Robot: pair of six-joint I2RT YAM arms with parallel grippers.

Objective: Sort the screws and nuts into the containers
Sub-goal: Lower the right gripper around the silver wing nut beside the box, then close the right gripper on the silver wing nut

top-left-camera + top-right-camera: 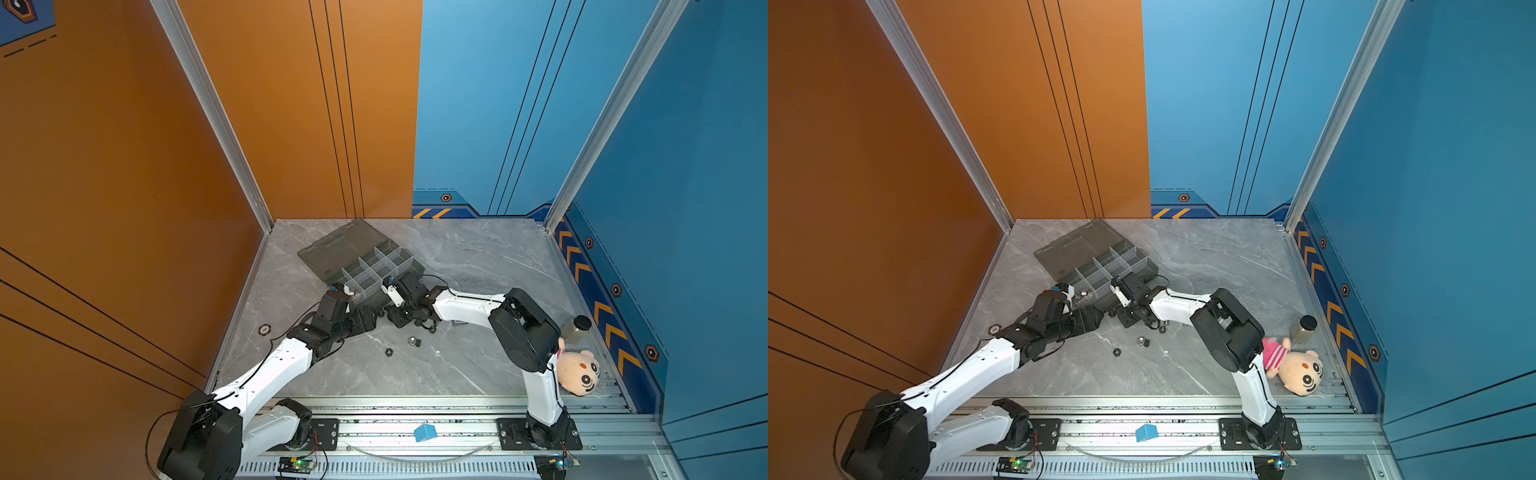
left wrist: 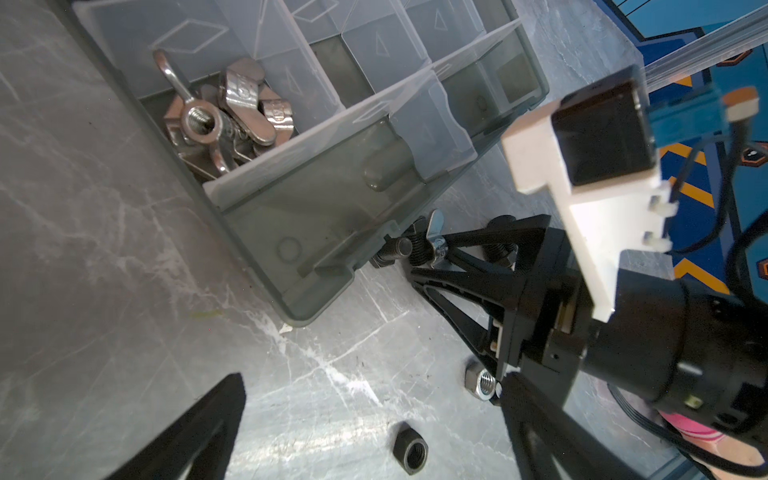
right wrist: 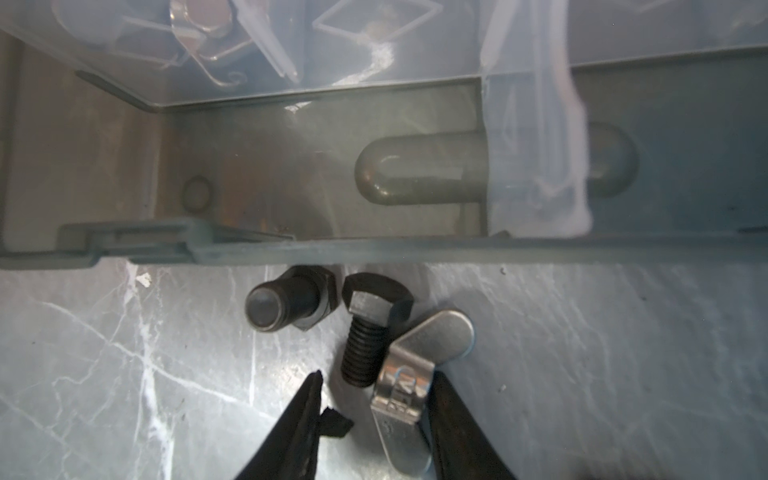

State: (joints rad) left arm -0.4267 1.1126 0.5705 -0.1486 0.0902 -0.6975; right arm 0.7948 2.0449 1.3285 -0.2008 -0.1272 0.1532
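A: Where's our wing nut (image 3: 415,390)?
B: On the table (image 3: 124,374), just outside the organizer box (image 3: 374,249) — lying lengthwise between the jaws of our right gripper (image 3: 376,390), which stand apart, not yet clamped.

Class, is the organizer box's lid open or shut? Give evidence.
Open. The lid lies flat back on the table, leaving the compartments uncovered in both top views.

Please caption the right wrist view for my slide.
Right gripper open around a wing nut and the end of a bolt, beside the box.
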